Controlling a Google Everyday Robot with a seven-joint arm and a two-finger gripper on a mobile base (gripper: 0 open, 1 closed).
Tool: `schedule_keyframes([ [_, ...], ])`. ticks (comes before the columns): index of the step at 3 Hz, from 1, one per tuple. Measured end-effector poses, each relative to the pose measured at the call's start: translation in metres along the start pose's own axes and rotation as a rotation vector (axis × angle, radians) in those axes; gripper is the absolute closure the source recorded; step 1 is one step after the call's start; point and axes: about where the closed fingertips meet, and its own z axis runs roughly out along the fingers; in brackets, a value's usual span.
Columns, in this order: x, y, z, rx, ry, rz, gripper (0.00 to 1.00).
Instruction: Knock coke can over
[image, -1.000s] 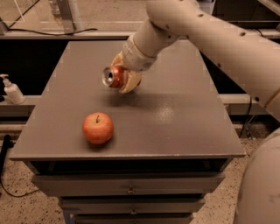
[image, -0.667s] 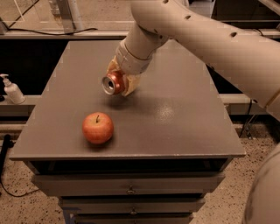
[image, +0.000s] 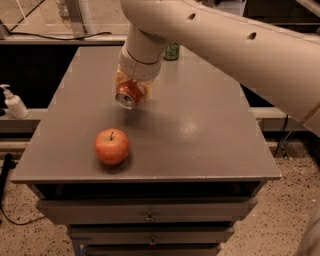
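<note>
Gripper (image: 132, 90): at the end of the cream arm (image: 225, 35), over the left-centre of the table (image: 210, 125), pointing steeply down. State: closed around the coke can (image: 128, 95), with a pale finger (image: 148, 88) showing on either flank of the can.

Coke can: red, tipped well off upright, with its silver top turned toward the camera and its base tucked up under the wrist. Position relative to gripper: between the jaws, directly below the wrist and touching both sides. Whether its lower edge rests on the table or hangs just clear of it cannot be told; a soft shadow lies on the surface just below it.

Change noted: a second ago the forearm reached in from the right at a slant. Now the wrist stands nearly above the can, and the can sits slightly lower in view, at much the same spot on the table. Tilt is unchanged in kind: top toward the viewer throughout.

Bearing on task (judgement): the can is already off its base, so the knocking-over is largely done. What remains is likely to lay it on its side and let go. A round can may roll once freed.

Apple (image: 112, 146): red, upright, near the front-left edge, well apart from the can.

Green can (image: 171, 51): at the far edge, partly hidden behind the arm.

Pump bottle (image: 14, 102): on a ledge off the table, left.
</note>
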Motion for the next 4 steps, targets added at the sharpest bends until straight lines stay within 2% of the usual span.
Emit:
schedule_keyframes([
  [1, 0.003, 0.003, 0.008, -0.113, 0.003, -0.133, 1.00],
  [2, 0.008, 0.014, 0.015, -0.229, -0.016, -0.180, 1.00],
  [3, 0.011, 0.025, 0.022, -0.316, -0.041, -0.189, 0.82],
  [4, 0.011, 0.033, 0.028, -0.366, -0.061, -0.191, 0.59],
])
